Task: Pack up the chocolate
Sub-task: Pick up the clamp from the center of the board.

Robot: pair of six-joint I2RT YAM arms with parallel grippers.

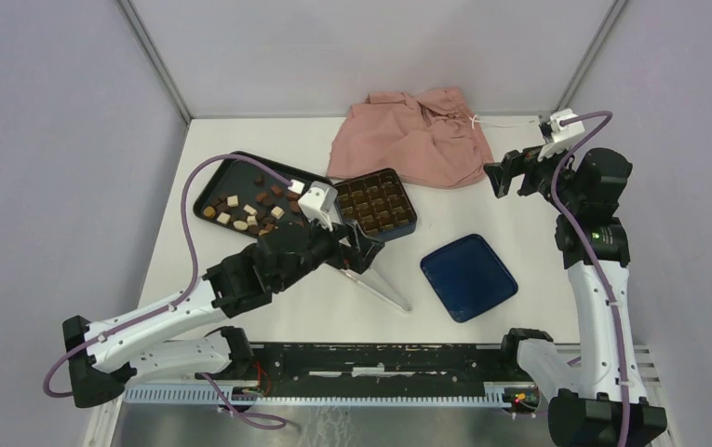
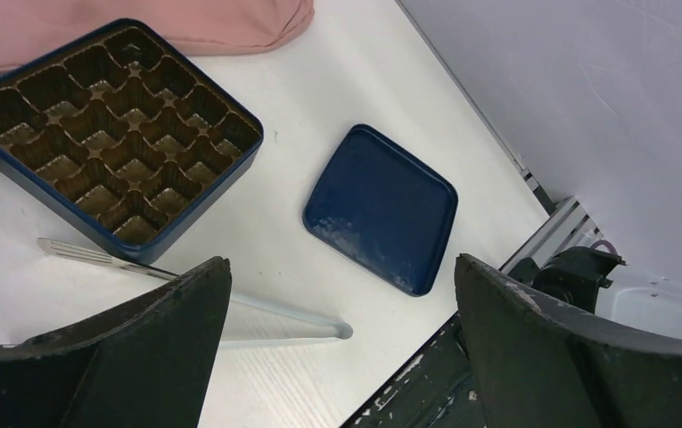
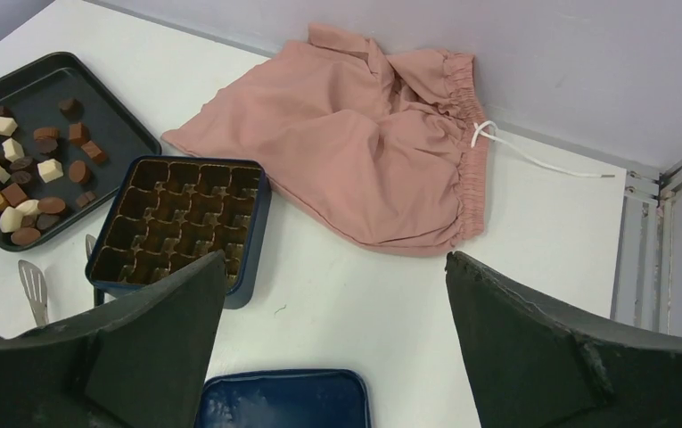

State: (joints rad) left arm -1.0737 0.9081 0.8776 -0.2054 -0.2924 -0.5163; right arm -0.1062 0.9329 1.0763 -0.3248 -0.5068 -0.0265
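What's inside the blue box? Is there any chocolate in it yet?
The box holds only a brown insert of empty cups. There is no chocolate in it; the chocolate lies on the black tray. Whatever is under the insert is covered.

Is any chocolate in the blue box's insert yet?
No, every visible compartment of the blue box's insert is empty, and the chocolate pieces lie on the black tray.
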